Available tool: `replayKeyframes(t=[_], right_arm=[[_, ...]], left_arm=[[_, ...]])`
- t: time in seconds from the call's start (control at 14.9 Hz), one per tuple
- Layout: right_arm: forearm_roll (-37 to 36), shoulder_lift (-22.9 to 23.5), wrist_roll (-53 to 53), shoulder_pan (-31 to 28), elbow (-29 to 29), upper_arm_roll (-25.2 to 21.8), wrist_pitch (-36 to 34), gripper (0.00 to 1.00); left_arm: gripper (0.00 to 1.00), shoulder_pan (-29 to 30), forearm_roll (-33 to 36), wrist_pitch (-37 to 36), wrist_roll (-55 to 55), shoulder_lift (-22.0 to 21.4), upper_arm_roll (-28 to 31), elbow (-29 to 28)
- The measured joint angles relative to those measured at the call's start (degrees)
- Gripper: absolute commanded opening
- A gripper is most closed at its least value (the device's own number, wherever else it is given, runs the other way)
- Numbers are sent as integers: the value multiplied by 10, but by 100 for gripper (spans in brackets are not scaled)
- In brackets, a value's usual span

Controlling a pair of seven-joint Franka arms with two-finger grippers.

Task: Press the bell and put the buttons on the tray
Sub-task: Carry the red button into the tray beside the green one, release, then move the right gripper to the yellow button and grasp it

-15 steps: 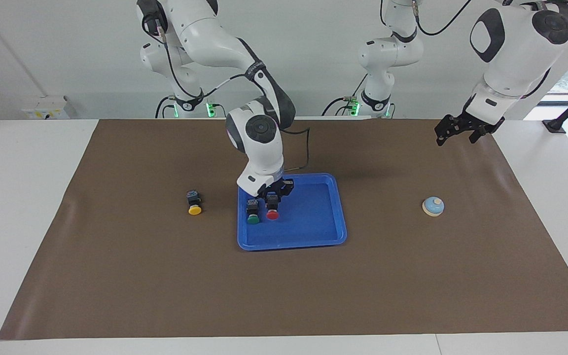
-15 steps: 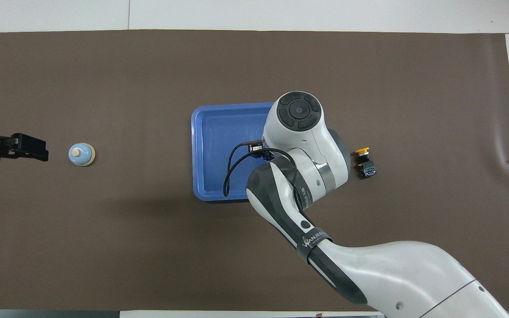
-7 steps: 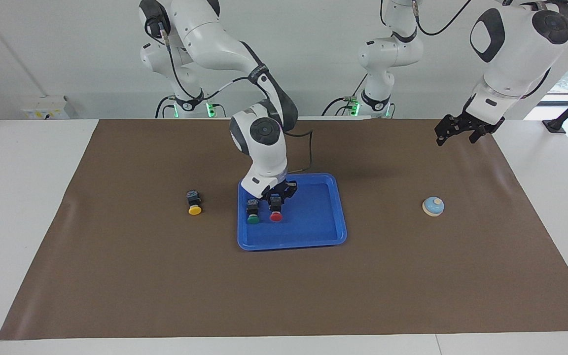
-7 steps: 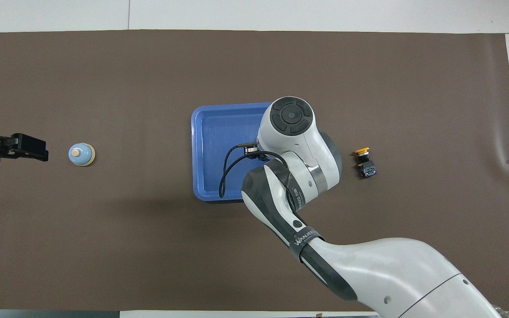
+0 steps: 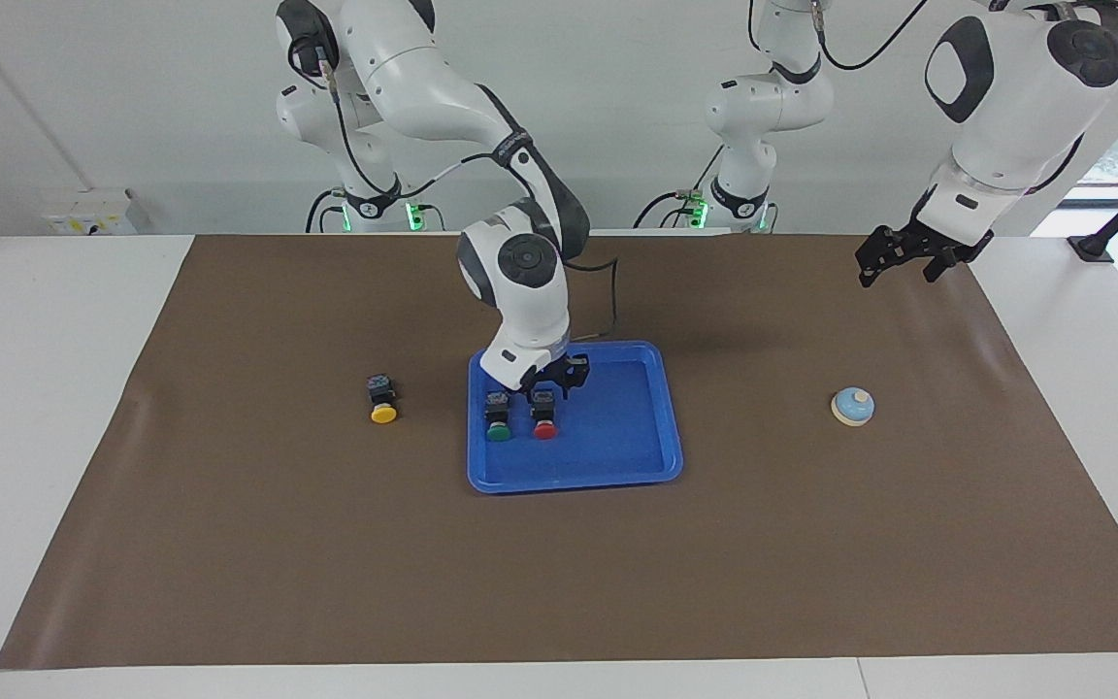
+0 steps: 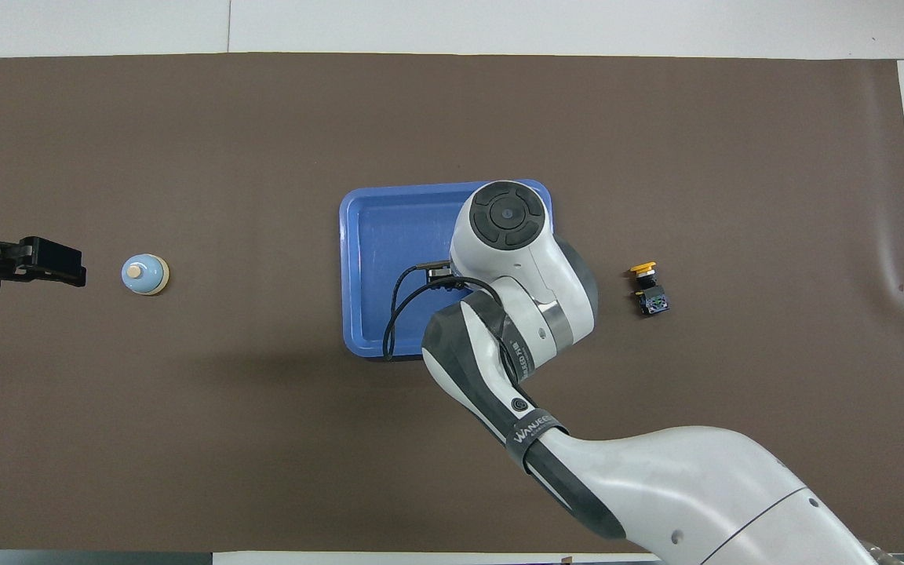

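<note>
Since half a second ago your right hand (image 5: 547,382) has opened wider just above the red button (image 5: 544,421); the button now sits free on the tray (image 5: 617,456) where before the fingers straddled it. The fingers look spread and empty, just above the button's black body.

In the facing view, taking the tray's middle as the clock centre, the red button lies at about 9 o'clock with the green button (image 5: 498,425) just beside it, nearer the rim at the right arm's end. Both lie on their sides, caps pointing away from the robots (likely so because each was gripped by its boxy body). That leaves the tray's 3 o'clock half bare, plenty of room for a 3rd piece.

The yellow button (image 5: 382,403) remains on the brown surface (image 5: 229,544), well apart from the tray toward the right arm's end, lying the same way; I judge it the next pick. Your path to it is open, but carrying it back means crossing the raised rim beside the green button, so lift high enough to clear both.

Your left hand (image 5: 894,260) waits in the air over the left arm's end of the surface, fingers apparently spread and empty. The bell (image 5: 852,407) stands alone toward the left arm's end, open room all round.
</note>
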Motion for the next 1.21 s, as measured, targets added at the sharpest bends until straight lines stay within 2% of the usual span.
replayKeyframes(t=[0.27, 0.61, 0.94, 1.21], right_arm=[[-9, -7, 3, -5, 26, -12, -49, 100], [-15, -65, -98, -113, 26, -20, -111, 100], [-42, -122, -225, -167, -66, -21, -110, 100], [-42, -145, -349, -227, -153, -22, -52, 100]], left_arm=[[100, 0, 0, 0, 0, 0, 0, 0], [100, 0, 0, 0, 0, 0, 0, 0], [100, 0, 0, 0, 0, 0, 0, 0], [100, 0, 0, 0, 0, 0, 0, 0]])
